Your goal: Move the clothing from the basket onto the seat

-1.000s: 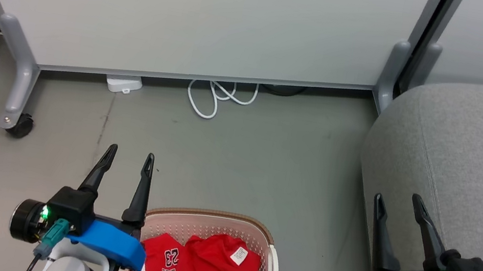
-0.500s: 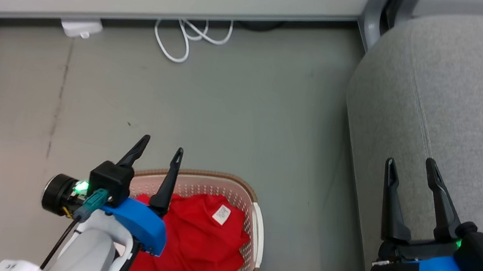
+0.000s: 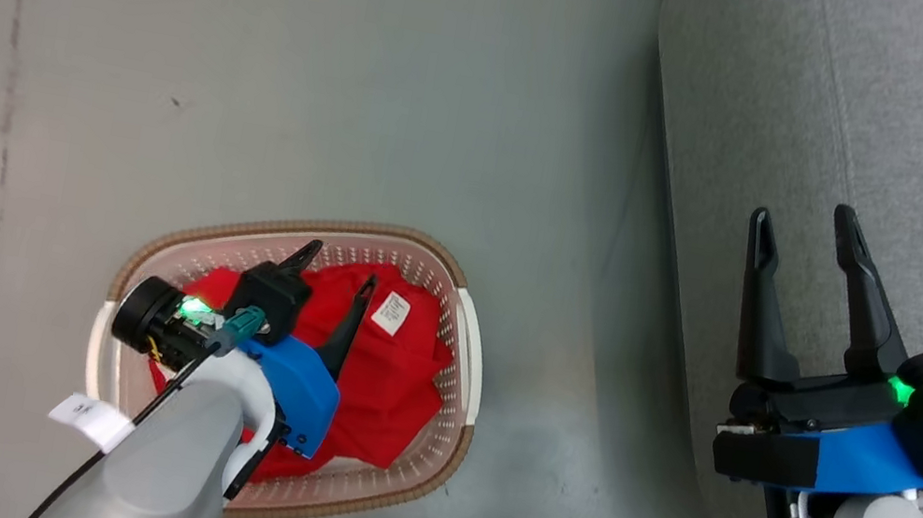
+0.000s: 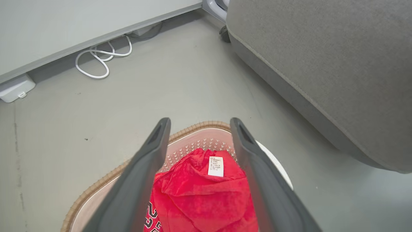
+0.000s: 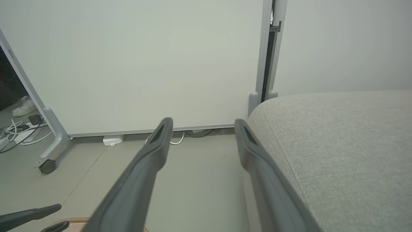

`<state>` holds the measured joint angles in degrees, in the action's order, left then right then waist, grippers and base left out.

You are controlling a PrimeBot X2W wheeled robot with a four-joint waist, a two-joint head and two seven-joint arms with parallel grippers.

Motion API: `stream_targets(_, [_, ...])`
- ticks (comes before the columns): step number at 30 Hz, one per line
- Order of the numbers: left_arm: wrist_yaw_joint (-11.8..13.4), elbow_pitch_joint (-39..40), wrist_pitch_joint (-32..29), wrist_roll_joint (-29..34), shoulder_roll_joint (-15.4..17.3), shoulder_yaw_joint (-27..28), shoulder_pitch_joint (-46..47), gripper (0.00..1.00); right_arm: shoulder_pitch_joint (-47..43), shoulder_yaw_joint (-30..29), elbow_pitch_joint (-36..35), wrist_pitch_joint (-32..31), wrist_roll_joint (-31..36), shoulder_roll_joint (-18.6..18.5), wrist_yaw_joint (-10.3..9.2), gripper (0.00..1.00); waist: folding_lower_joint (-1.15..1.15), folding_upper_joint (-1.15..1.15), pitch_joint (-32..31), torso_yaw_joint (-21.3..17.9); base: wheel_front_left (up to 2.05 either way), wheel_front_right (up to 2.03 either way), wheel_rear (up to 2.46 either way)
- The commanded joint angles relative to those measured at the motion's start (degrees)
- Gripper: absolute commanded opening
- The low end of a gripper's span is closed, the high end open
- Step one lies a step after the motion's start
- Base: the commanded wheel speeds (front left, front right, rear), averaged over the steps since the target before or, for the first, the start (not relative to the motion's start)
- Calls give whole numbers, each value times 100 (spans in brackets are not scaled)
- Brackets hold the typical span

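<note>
Open left gripper [image 3: 342, 262] above clothing [image 3: 394, 371], maybe touching; cable [image 4: 106, 55], white box [image 4: 14, 91] beyond basket [image 3: 278, 222].

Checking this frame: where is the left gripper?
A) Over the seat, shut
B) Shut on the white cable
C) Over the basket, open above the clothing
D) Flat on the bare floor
C: the left gripper hangs with its jaws apart over the basket, and the left wrist view shows the red clothing between its fingers, not gripped.
</note>
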<state>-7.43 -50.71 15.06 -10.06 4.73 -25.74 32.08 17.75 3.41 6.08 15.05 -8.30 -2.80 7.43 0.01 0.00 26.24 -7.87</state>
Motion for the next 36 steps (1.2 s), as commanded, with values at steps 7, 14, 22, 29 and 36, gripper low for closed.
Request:
stream_targets(7, [-3, -1049, 6, -120, 83, -1015, 685, 100, 292, -50, -156, 20, 90, -16, 11, 100, -1, 0, 797, -122, 0, 0, 0])
stream_targets(14, [-3, -1862, -361, -238, 26, -1771, 1127, 100, 469, -68, -311, 20, 176, -16, 11, 100, -1, 0, 1305, -96, 0, 0, 0])
stream_targets(22, [-4, -2146, -829, -158, 111, -2591, 1478, 100, 644, -41, -536, 20, 223, -59, 11, 100, -1, 0, 1809, -84, 0, 0, 0])
stream_targets(29, [1, -2233, -927, 114, 301, -3203, 1934, 100, 693, -83, -709, 20, 262, -138, 7, 100, -1, 0, 2247, -101, 0, 0, 0])
stream_targets(36, [120, -2282, -1024, 389, 292, -3532, 2282, 100, 722, -167, -889, 20, 297, -158, 7, 100, -1, 0, 2644, -146, 0, 0, 0])
